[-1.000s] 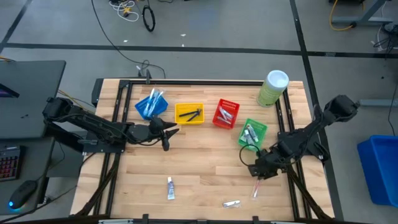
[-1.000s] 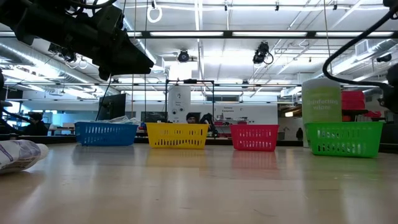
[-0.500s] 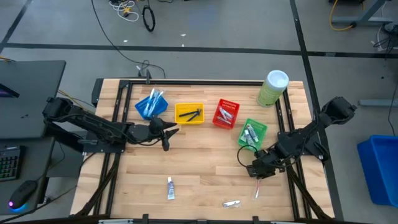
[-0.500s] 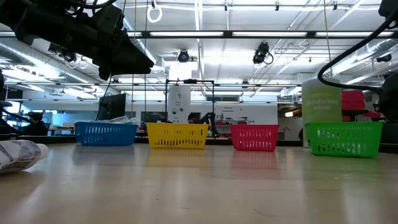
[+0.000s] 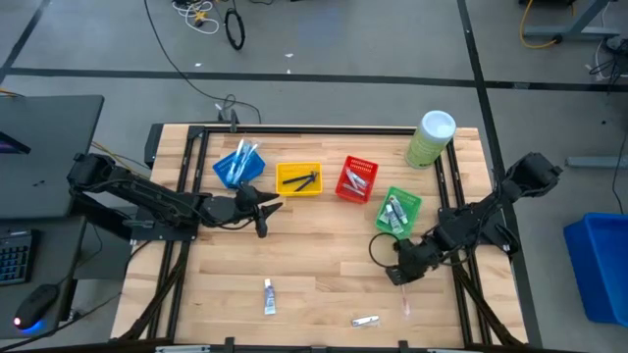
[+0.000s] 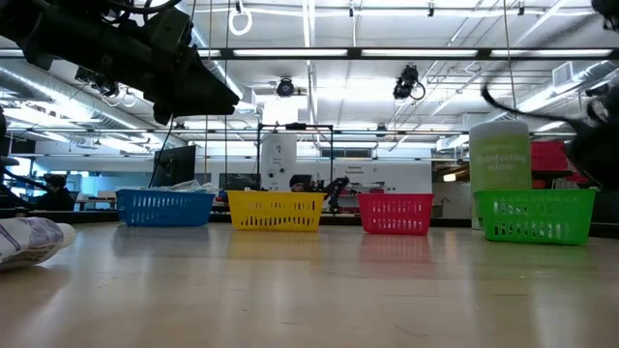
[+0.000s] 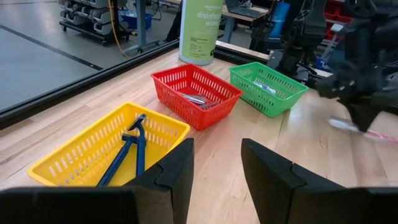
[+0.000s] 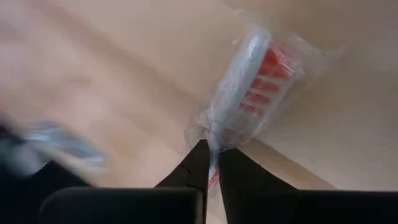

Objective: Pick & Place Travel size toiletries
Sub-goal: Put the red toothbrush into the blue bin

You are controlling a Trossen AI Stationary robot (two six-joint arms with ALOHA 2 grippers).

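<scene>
A toothbrush (image 8: 245,74), pale with red marks and sealed in a clear wrapper, lies out from my right gripper (image 8: 211,163), which is shut on it near the table's right side (image 5: 398,275). My left gripper (image 7: 217,168) hangs open with nothing between its fingers, just short of the yellow bin (image 5: 299,178), which holds dark razors. A small white tube (image 5: 268,295) and another small item (image 5: 365,320) lie flat on the wood near the front edge. More toiletries sit in the blue (image 5: 238,165), red (image 5: 356,179) and green (image 5: 397,211) bins. My right gripper pinches one end of the toothbrush's clear wrapper (image 8: 212,144) between its two fingertips. The fingers slant down from the table's right side. The rest of the toothbrush runs out beyond the fingertips toward the near edge (image 5: 405,306). Whether it is clear of the wood I cannot tell.
A tall pale-green canister (image 5: 430,137) with a white lid stands at the far right corner, behind the green bin. The four bins form a row across the far half. Bare wood lies between the bins and the items near the front edge.
My right gripper has shifted a little toward the table's left edge, over the far end of the toothbrush. The toothbrush shows fainter and blurred beside it now.
</scene>
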